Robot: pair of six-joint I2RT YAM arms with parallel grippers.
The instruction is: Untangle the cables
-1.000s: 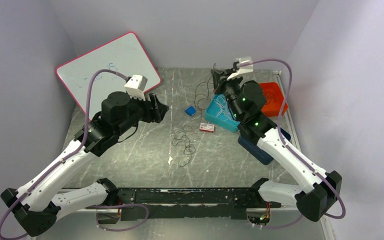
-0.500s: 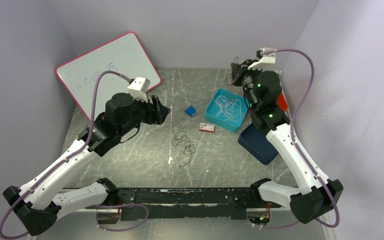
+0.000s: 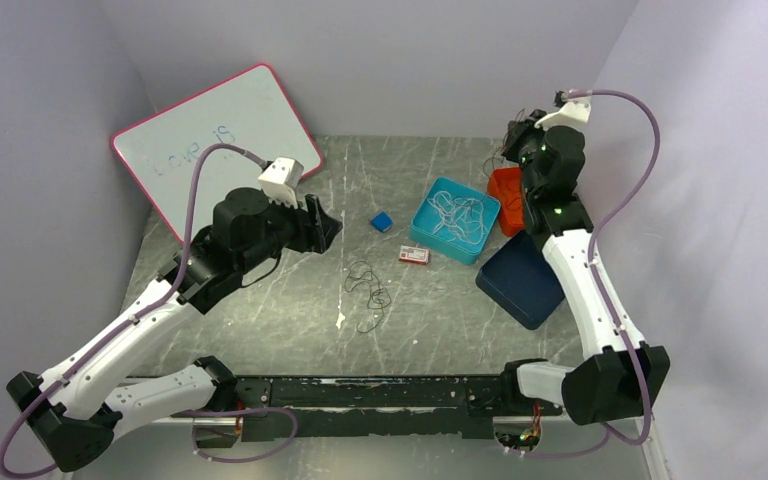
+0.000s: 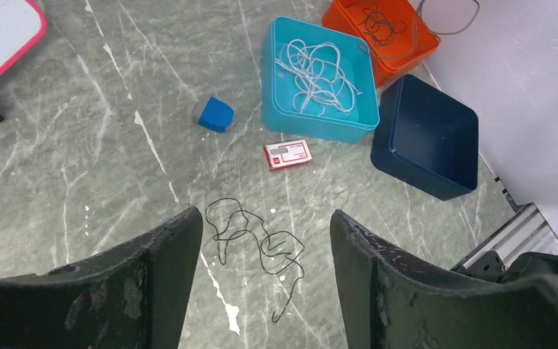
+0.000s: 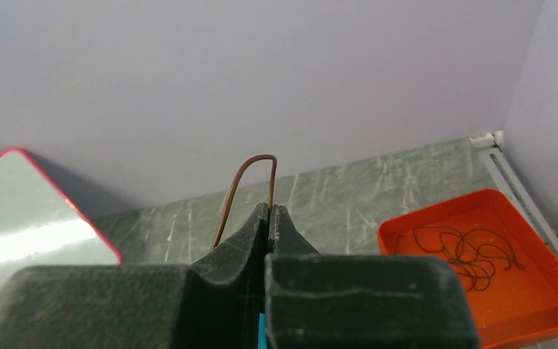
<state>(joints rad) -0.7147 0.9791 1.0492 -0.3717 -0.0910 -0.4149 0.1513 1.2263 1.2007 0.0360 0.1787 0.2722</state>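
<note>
A thin black cable (image 3: 368,292) lies in loose loops on the table's middle. My left gripper (image 3: 325,225) hovers open to its left, and the left wrist view frames the black cable (image 4: 258,243) between the fingers. White cables (image 4: 316,73) sit in a teal tray (image 3: 440,247). Dark brown cables (image 5: 472,251) lie in an orange tray (image 3: 503,185). My right gripper (image 5: 269,207) is raised at the back right above that tray. It is shut on a brown cable (image 5: 251,182) that arches over its tips.
A red-rimmed whiteboard (image 3: 210,140) leans at the back left. A small blue block (image 3: 381,221) and a red-and-white card (image 3: 414,255) lie near the teal tray. A dark blue tray (image 3: 522,280) stands at the right. Walls close off the back and both sides.
My right arm has swung from over the teal tray to the back right above the orange tray, carrying the brown cable. The left arm has barely shifted.
</note>
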